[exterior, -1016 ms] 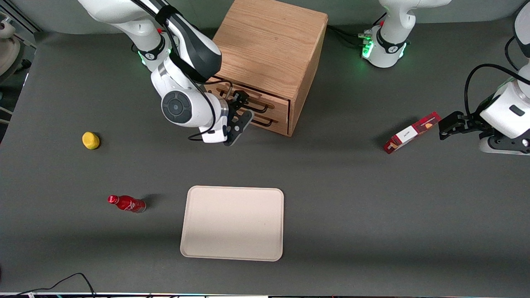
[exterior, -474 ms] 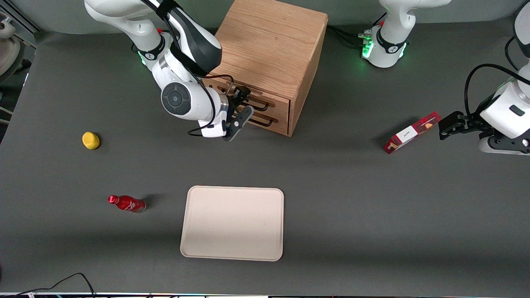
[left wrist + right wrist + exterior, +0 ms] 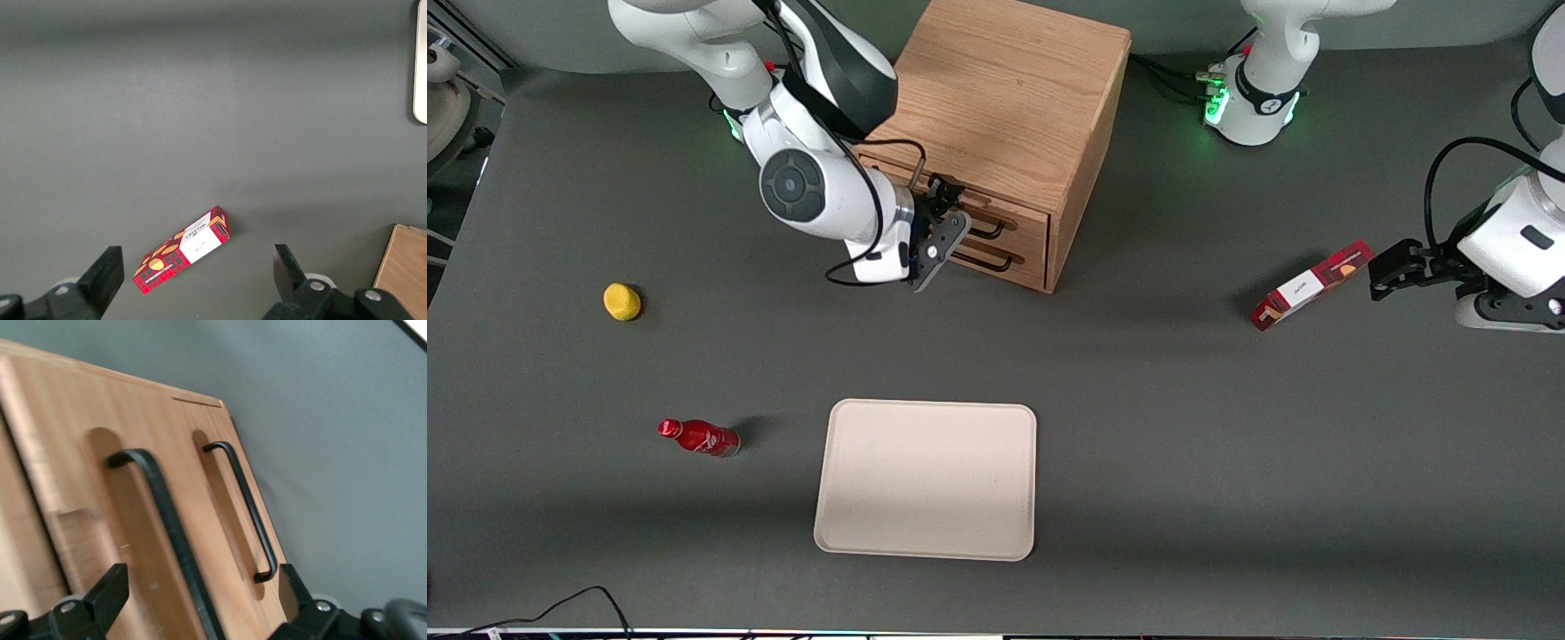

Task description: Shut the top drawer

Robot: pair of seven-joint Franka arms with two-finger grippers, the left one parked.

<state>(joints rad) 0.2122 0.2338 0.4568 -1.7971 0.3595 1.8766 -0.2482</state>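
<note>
The wooden cabinet stands at the table's back. Its top drawer with a black wire handle sits above the lower drawer and looks almost flush with the cabinet front. My right gripper is open, right at the top drawer's front, one finger above and one below the handle's end. In the right wrist view the gripper straddles the top drawer's handle against its front. The lower drawer's handle lies just beside it. I cannot tell whether the fingers touch the wood.
A beige tray lies near the front camera. A red bottle lies on its side and a yellow object sits toward the working arm's end. A red box lies toward the parked arm's end; it also shows in the left wrist view.
My gripper has risen a little, staying at the top drawer's handle. The top drawer's front has not moved.
</note>
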